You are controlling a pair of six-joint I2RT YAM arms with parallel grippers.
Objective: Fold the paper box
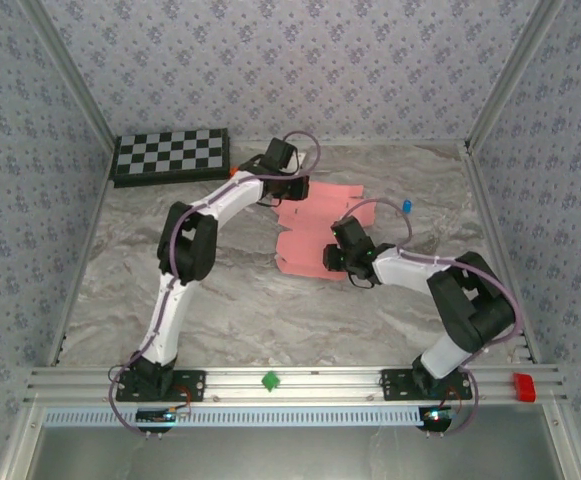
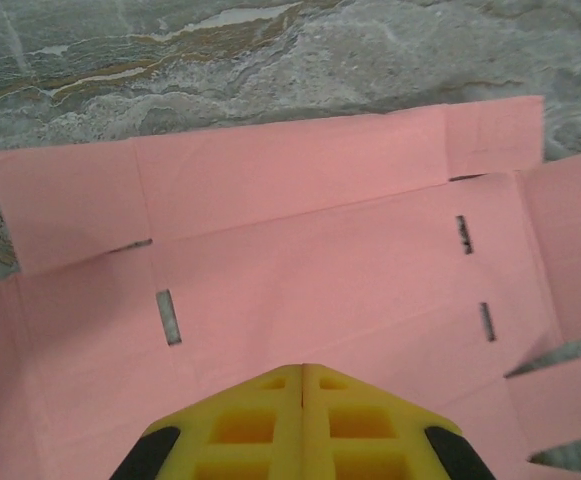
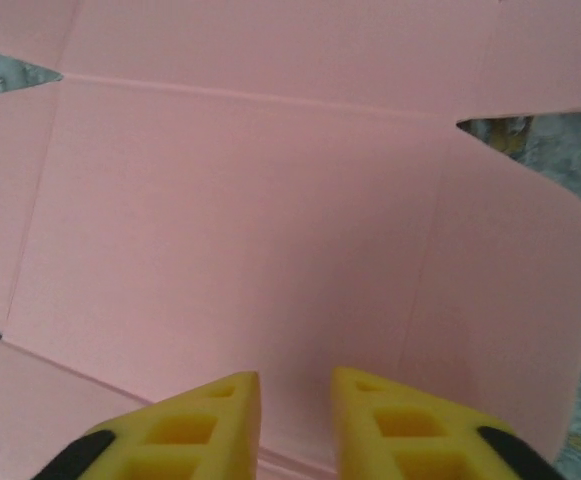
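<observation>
Paper box at the start of folding: a pink die-cut sheet lying flat on the marble table, just off centre toward 1 o'clock, flaps spread and no wall raised. The left gripper sits at the sheet's 11 o'clock end. In the left wrist view its yellow pads meet with no gap over the slotted panel, probably to pin that end so the card cannot slide. Whether any card is pinched between them cannot be told. The right gripper works at the sheet's 4 o'clock edge. In the right wrist view its jaws stand narrowly apart over a plain panel, beside a rounded flap at 3 o'clock, likely placed to catch the edge and lift it along a crease. A checkerboard lies at the table's 10 o'clock corner, well apart.
</observation>
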